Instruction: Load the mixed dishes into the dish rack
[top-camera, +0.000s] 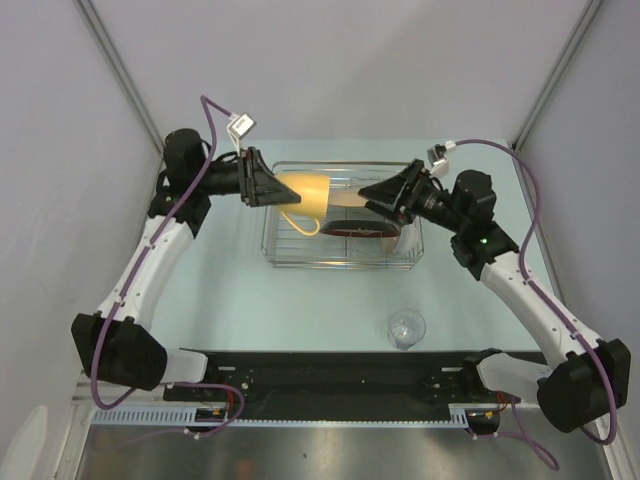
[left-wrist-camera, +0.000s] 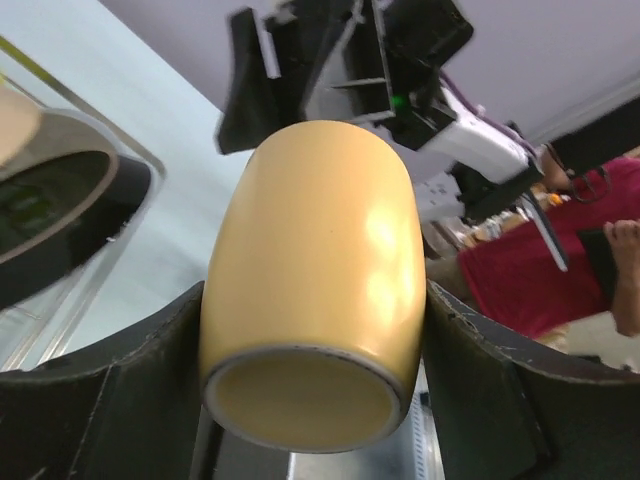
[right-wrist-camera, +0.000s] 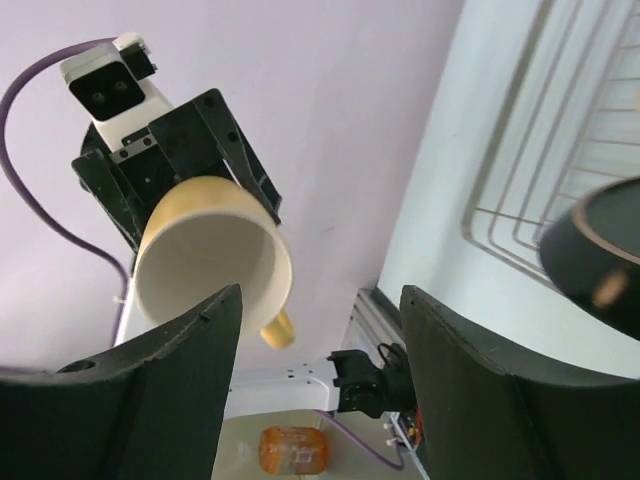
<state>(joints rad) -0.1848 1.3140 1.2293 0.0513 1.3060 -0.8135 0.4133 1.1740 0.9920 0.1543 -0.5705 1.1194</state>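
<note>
My left gripper (top-camera: 272, 187) is shut on the yellow mug (top-camera: 308, 194), held on its side above the left part of the silver wire dish rack (top-camera: 290, 250), handle (top-camera: 303, 225) hanging down. In the left wrist view both fingers (left-wrist-camera: 140, 400) press the mug's sides (left-wrist-camera: 315, 280). My right gripper (top-camera: 383, 195) is open and empty over the rack's right part, above the dark-red-rimmed plate (top-camera: 362, 229). A tan plate edge (top-camera: 347, 203) shows beside it; I cannot tell its pattern. The clear glass (top-camera: 406, 328) stands on the table. A white bowl is partly in view.
The right wrist view shows the mug's open mouth (right-wrist-camera: 205, 265), the rack's wires (right-wrist-camera: 560, 150) and the dark plate rim (right-wrist-camera: 600, 260). White walls enclose the table on three sides. A black rail (top-camera: 330, 368) runs along the near edge.
</note>
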